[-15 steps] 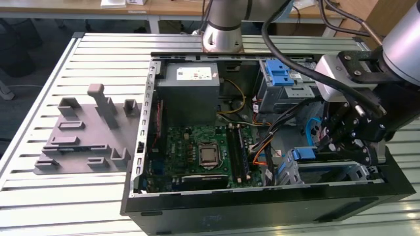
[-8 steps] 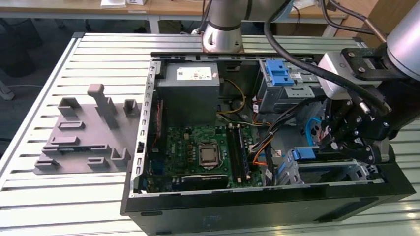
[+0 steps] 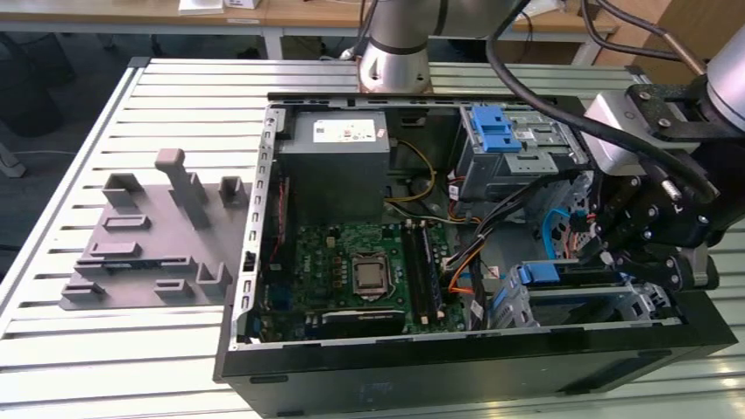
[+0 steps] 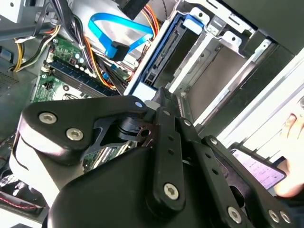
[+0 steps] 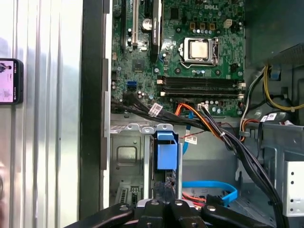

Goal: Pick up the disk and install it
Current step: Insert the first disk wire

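Note:
The disk (image 3: 570,273) sits in the lower drive bay at the exterior view's right end of the open computer case (image 3: 466,367). Its blue side rail faces up. In the first wrist view I see the disk (image 5: 166,154) edge-on with its blue tab in the silver bay. In the second wrist view the disk (image 4: 164,57) lies deep between the bay's rails. My gripper (image 3: 605,257) hangs right over it. Its black fingers are closed together with nothing between them, and the tips (image 4: 160,95) rest against the disk's near end. The first wrist view shows the gripper (image 5: 165,190) just below the blue tab.
Inside the case are a green motherboard (image 3: 361,271), a grey power supply box (image 3: 338,140), a silver cage with a blue latch (image 3: 501,140) and a blue data cable (image 4: 118,33) among bundled wires. A grey fixture (image 3: 152,236) stands on the slatted table. A person's hand (image 4: 289,128) holds a phone (image 4: 259,166) beside the case.

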